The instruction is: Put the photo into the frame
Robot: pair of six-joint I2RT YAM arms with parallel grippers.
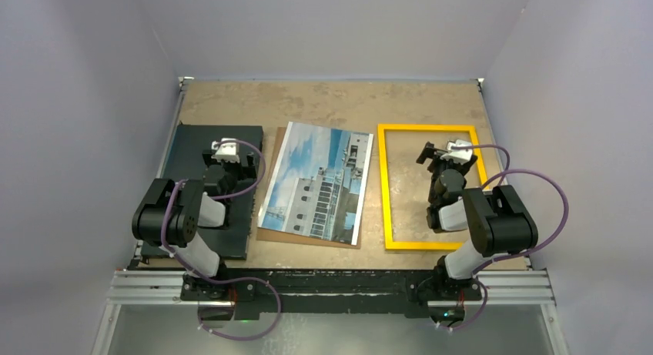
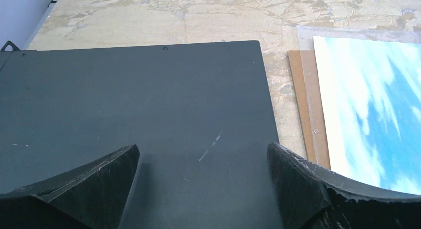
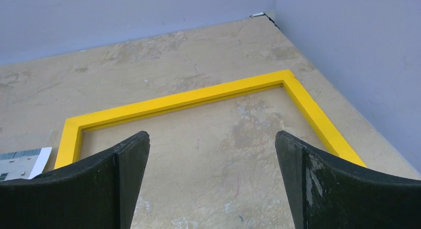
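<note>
Yellow frame (image 1: 383,187) lies flat, lengthwise near-to-far.

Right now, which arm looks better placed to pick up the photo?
Probably left: the left gripper, open, hovers over the black board beside the photo, which shows large in its wrist view; the right gripper hovers over the frame, farther away.

Black-jointed arms (image 1: 173,216) with white links (image 1: 202,255), purple cables (image 1: 567,205) and scuffed black fingers (image 2: 99,189).

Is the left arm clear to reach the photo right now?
Probably yes: the left gripper hangs open over the black board, and the photo lies uncovered just to its right.
</note>
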